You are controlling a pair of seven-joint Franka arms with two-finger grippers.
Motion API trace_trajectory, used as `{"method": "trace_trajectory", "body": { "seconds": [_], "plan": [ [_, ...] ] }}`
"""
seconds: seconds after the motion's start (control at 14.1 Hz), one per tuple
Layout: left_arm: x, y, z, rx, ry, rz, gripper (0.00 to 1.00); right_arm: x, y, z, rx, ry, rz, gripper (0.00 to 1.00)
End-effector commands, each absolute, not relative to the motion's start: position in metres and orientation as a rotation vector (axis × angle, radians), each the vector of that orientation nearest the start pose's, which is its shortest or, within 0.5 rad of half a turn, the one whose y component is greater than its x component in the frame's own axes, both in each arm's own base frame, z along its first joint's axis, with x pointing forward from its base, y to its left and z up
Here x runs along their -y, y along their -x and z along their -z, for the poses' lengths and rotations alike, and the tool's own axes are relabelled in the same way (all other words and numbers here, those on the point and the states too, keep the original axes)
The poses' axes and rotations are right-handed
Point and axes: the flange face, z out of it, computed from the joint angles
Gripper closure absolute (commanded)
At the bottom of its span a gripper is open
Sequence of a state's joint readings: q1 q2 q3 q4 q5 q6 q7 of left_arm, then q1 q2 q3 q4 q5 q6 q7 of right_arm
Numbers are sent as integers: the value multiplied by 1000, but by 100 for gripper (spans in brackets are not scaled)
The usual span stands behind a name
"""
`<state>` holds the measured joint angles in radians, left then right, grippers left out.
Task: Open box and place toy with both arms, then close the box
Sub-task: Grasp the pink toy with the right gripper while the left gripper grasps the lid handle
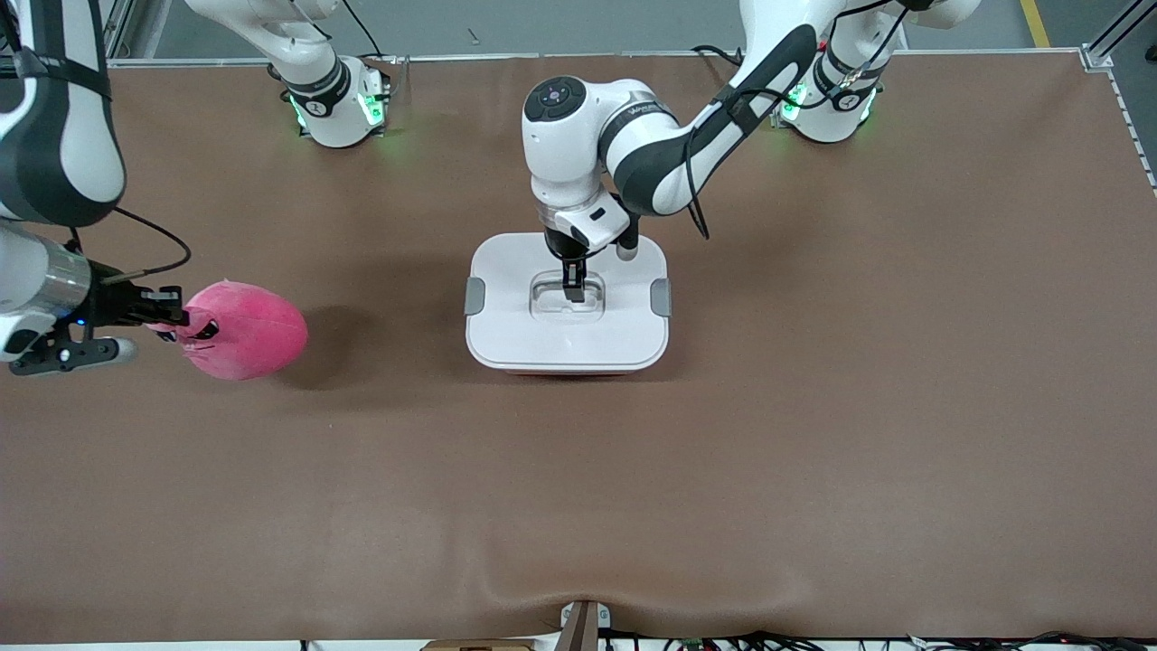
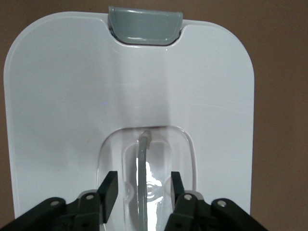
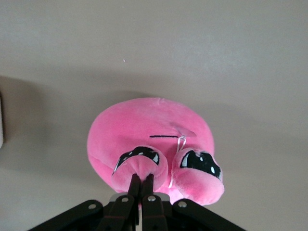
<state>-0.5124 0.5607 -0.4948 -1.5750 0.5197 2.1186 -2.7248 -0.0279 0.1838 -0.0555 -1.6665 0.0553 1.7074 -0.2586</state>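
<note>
The box (image 1: 567, 357) stands mid-table with its white lid (image 1: 506, 262) on and grey clips (image 1: 475, 296) at both ends. My left gripper (image 1: 573, 287) is down in the lid's clear recessed handle (image 1: 542, 303). In the left wrist view it (image 2: 143, 185) is open, with its fingers (image 2: 109, 190) on either side of the clear handle bar (image 2: 143, 159) and apart from it. My right gripper (image 1: 176, 318) is shut on a small protrusion of the pink toy (image 1: 244, 330), high over the table toward the right arm's end. The right wrist view shows the pinch (image 3: 142, 180) on the toy (image 3: 149, 130).
The brown table mat (image 1: 813, 407) is bare around the box. The arm bases (image 1: 339, 108) with green lights stand along the edge farthest from the front camera. A small bracket (image 1: 583, 624) and cables sit at the nearest edge.
</note>
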Motion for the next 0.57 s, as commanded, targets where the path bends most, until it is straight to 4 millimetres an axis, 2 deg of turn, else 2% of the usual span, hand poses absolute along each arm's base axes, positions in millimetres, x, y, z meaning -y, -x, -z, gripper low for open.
{"method": "trace_trajectory", "body": {
  "seconds": [0.0, 0.14, 0.28, 0.5],
  "plan": [
    [555, -431, -349, 2327, 2299, 284, 55, 43, -601, -519, 288, 3036, -218, 100],
    [555, -431, -347, 2324, 2299, 285, 63, 43, -602, -540, 293, 3042, -224, 100],
    [554, -431, -348, 2327, 2297, 284, 73, 42, -603, -547, 300, 3051, -208, 100],
    [554, -433, -350, 2331, 2298, 285, 81, 32, -599, -561, 339, 3066, -183, 100]
  ]
}}
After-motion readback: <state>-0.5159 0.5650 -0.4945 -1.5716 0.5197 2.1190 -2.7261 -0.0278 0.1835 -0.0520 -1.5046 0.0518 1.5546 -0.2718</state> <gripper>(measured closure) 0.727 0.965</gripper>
